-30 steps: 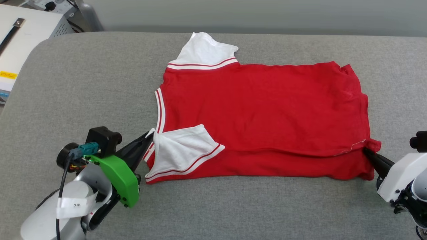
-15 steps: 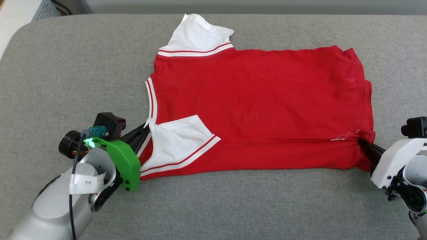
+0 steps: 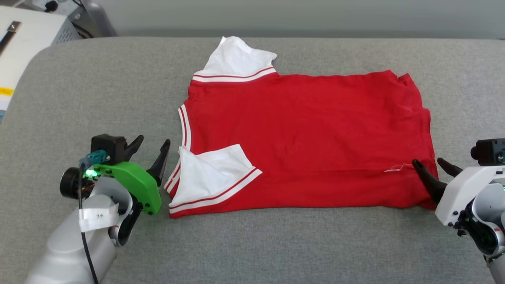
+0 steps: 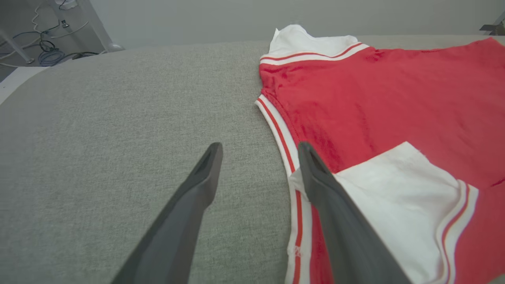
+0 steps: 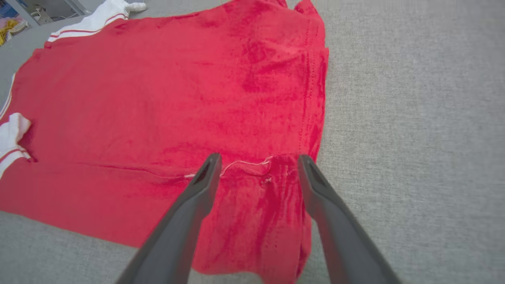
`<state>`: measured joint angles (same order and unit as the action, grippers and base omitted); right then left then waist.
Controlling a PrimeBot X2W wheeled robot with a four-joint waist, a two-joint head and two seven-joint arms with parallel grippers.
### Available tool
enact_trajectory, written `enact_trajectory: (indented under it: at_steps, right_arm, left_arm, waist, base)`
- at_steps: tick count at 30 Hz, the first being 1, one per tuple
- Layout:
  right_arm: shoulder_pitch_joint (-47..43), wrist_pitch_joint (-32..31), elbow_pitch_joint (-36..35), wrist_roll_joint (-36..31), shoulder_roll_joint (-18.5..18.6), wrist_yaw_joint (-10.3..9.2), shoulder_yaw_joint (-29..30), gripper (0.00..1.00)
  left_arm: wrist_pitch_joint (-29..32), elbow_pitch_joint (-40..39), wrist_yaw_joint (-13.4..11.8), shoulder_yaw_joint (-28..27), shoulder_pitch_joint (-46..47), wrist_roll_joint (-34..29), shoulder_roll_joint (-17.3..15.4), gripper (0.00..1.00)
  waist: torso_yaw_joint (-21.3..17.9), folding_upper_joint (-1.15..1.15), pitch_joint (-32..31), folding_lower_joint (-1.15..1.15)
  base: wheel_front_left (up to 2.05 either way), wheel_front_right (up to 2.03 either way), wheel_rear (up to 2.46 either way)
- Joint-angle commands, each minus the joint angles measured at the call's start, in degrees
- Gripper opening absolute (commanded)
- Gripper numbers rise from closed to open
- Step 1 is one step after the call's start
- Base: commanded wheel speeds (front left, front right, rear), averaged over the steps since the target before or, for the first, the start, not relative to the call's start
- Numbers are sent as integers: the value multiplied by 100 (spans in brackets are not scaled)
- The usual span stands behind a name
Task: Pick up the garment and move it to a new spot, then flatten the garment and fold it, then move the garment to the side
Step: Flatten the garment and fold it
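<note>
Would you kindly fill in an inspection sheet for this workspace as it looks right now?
Surface: grey fabric-covered table, smooth.
Job's things: red T-shirt lies flat, its near long edge folded over; near white sleeve folded onto the red body, far white sleeve sticking out.
Clutter: loose white thread at the hem corner.
Grippers: left gripper open beside the neck trim; right gripper open over the hem corner; neither grips cloth.
Cables: black cable along the left forearm; coiled cables on the floor beyond the table.
Surroundings: white vented case at far left, grey wall behind.
</note>
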<state>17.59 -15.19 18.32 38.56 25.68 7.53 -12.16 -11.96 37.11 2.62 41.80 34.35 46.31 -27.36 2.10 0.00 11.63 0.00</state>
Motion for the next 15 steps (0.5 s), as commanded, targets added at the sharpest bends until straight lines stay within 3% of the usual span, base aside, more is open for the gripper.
enact_trajectory:
  at_steps: [1, 6, 15]
  right_arm:
    - [-139, 67, -91, -135, 32, -4, -16, 100]
    - [-522, -6, -436, -579, 38, -4, 85, 100]
    - [-1339, -773, -1148, -1180, -388, -4, 763, 100]
  left_arm:
    - [-87, -4, -82, -102, -169, 118, 60, 100]
    - [-235, -376, -289, -411, -664, 351, 112, 100]
    - [-66, -1708, -801, -534, -1787, 612, -10, 100]
  waist:
    - [18, 0, -233, 0]
    - [33, 0, -512, 0]
    - [13, 0, -731, 0]
  base:
    - [0, 0, 0]
    - [0, 0, 0]
    - [0, 0, 0]
